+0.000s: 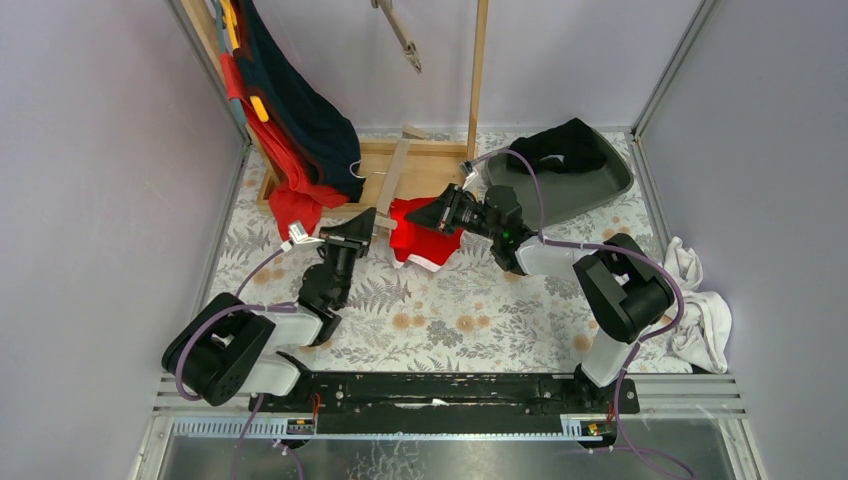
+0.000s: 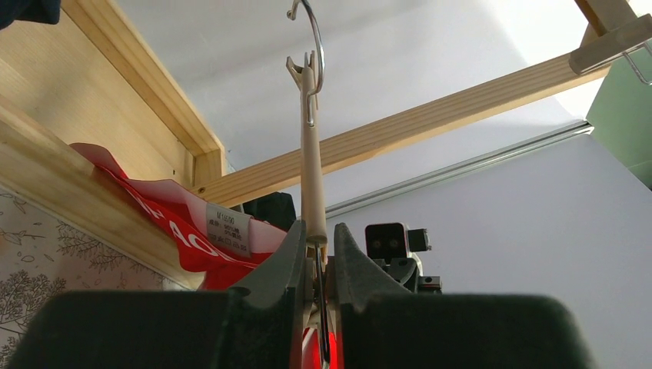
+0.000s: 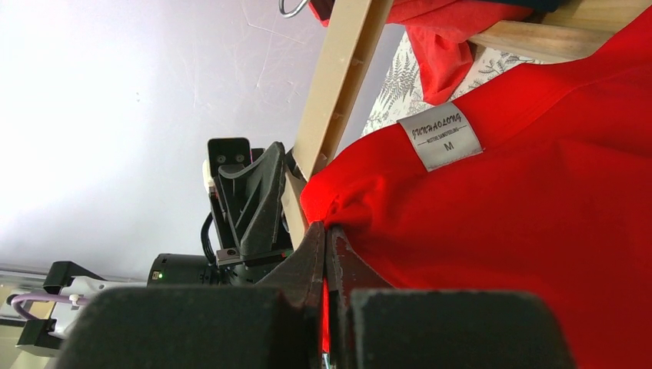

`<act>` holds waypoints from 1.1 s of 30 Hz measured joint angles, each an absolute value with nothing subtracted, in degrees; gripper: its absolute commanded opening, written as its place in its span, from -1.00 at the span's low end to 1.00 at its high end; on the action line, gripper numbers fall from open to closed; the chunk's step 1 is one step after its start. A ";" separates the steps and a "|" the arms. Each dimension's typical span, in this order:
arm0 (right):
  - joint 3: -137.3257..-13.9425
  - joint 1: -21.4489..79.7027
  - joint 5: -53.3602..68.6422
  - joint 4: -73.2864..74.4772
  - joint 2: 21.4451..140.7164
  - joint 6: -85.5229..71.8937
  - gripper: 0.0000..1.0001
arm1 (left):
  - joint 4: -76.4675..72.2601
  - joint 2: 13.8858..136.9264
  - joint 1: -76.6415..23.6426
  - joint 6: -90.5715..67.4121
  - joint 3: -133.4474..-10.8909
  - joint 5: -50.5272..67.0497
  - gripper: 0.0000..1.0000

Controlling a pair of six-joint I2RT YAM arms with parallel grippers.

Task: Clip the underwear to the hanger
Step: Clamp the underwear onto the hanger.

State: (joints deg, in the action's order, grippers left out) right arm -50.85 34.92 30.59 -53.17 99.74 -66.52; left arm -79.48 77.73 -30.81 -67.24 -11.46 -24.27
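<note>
The left tool point(image 2: 317, 246) is pressed together on the lower end of the hanger point(image 2: 311, 154), with a bit of wire clip point(image 2: 319, 307) caught between its pads. From that grip the bar runs away toward the hook point(image 2: 311, 31). The hold is judged to steady the hanger so that cloth can be fed to it, and perhaps to squeeze the clip. Whether the clip's mouth is open cannot be told.

The right tool point(image 3: 327, 238) is shut on a pinch of the red underwear point(image 3: 538, 231), taken at the waistband edge just beside the held end of the hanger. The cloth is pulled taut from that pinch toward the bar, which suggests the edge is being offered to the clip. The size label point(image 3: 440, 135) faces outward a little farther from the hanger along the band. The rest of the underwear sags below the hanger's lower end toward the desk point(image 1: 450, 320). No clip is seen biting the cloth, so the clipping is judged not yet done.

Beyond the hook end of the hanger a wooden frame point(image 1: 420, 165) is set, with other clothes point(image 1: 300, 130) draped on it. On the right tool's side of the hanger, well apart, a grey tray point(image 1: 590, 190) holds a black garment point(image 1: 565, 145).
</note>
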 measured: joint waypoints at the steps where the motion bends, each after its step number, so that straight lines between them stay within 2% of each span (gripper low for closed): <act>1: -50.85 34.98 30.57 -53.17 99.74 -66.52 -1.00 | -79.59 77.73 -30.83 -67.20 -11.44 -24.34 -1.00; 33: -50.00 37.56 24.47 -54.59 99.74 -70.65 -1.00 | -81.01 77.17 -33.43 -66.08 -11.44 -29.41 -1.00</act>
